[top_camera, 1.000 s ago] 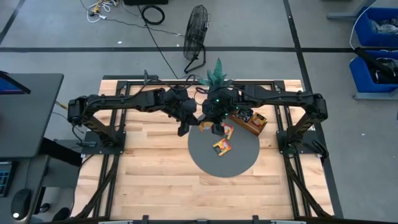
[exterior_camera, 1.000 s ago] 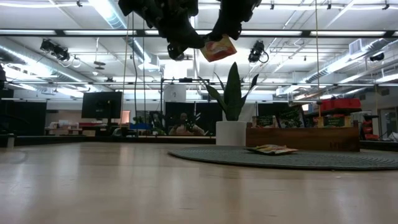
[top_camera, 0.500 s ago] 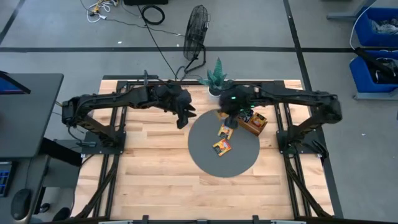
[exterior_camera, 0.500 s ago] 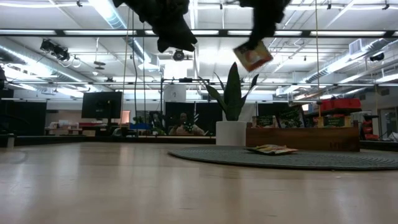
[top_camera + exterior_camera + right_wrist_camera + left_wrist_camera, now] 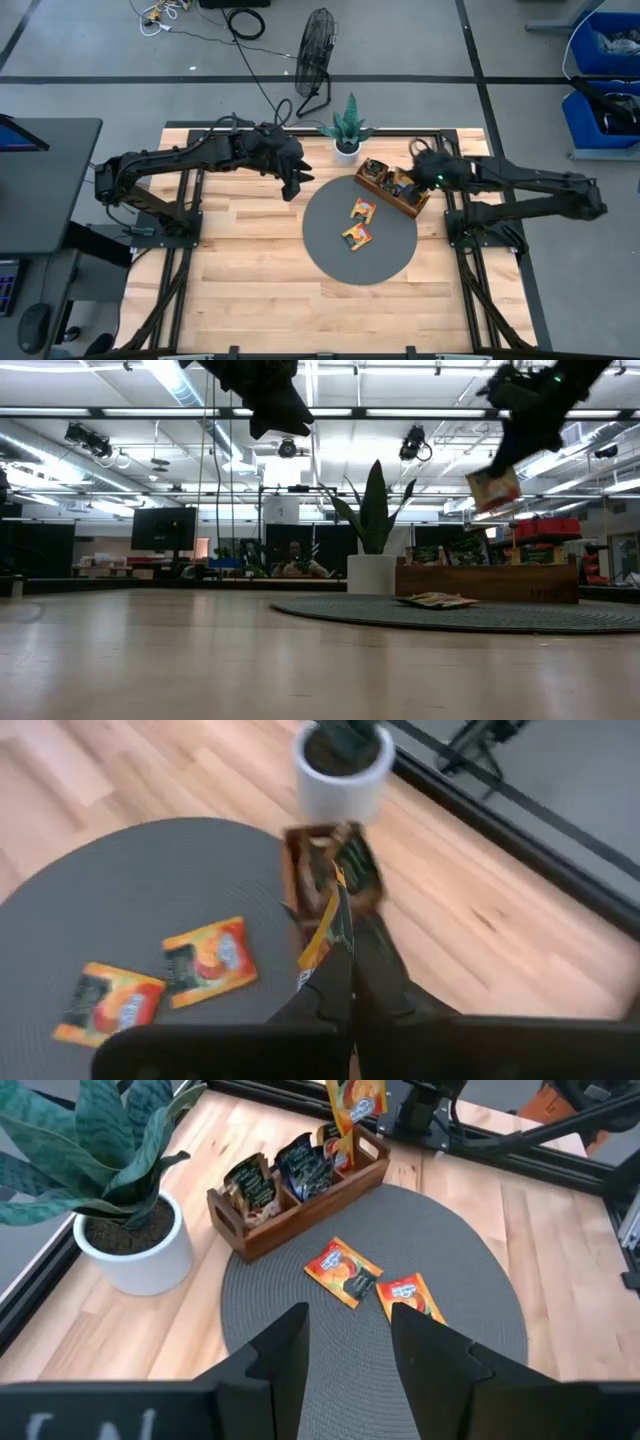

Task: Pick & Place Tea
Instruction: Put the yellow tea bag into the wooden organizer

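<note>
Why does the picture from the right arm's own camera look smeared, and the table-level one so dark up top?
Right wrist view: the wooden tray, plant pot and orange sachets on the mat are motion-blurred. Low view: bright ceiling lights behind leave both arms silhouetted, though the held sachet shows its colour. Left wrist view: sharp.

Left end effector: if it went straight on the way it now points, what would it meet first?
Probably the round grey mat, near the two orange sachets lying on it. The left end effector is open and holds nothing; depth is unclear.
</note>
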